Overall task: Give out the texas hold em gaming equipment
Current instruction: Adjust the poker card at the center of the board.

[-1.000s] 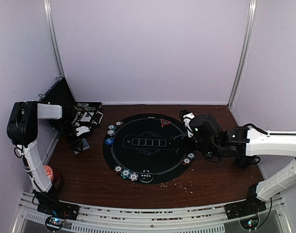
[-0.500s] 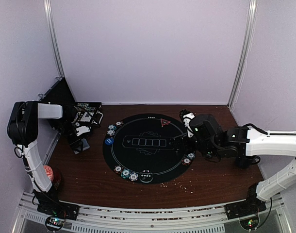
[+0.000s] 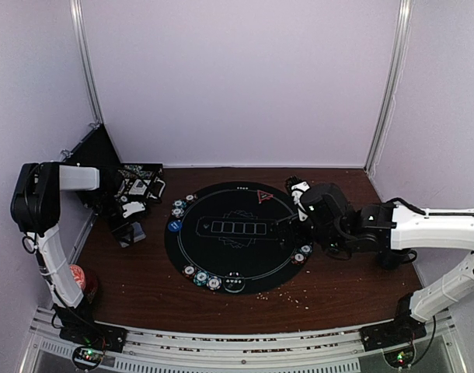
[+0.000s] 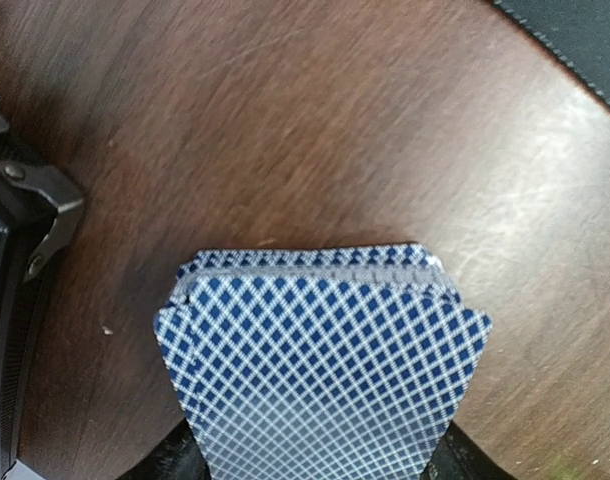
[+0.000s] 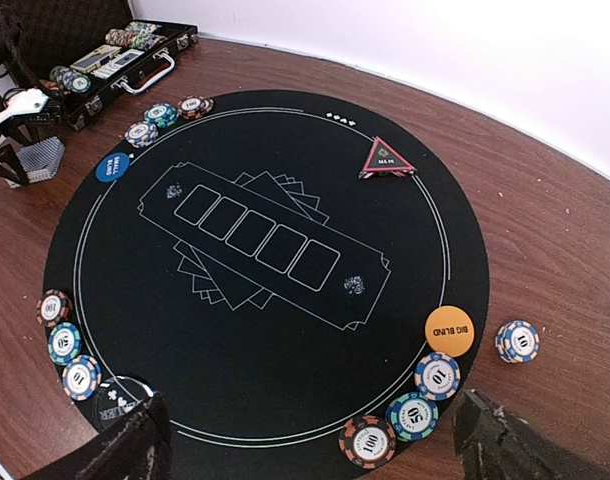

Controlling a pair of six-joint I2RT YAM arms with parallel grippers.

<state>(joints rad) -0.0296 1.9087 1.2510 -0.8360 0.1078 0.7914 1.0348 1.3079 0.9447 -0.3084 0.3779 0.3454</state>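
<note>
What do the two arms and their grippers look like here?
Left arm and right arm match: white tubular links, black joint housings, thin black cables looping alongside. The left gripper is black with a white part at its wrist; the right gripper shows dark, rough-surfaced fingers. No markings are legible.

Left of mat (image 3: pixel 221 255) the playing cards (image 3: pixel 133 231), case (image 3: pixel 141 183) behind them, chips (image 3: pixel 201 277) on mat's rim

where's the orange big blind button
In the right wrist view the orange round button lies near the lower-right edge of the black round mat, just above three striped poker chips.
</note>
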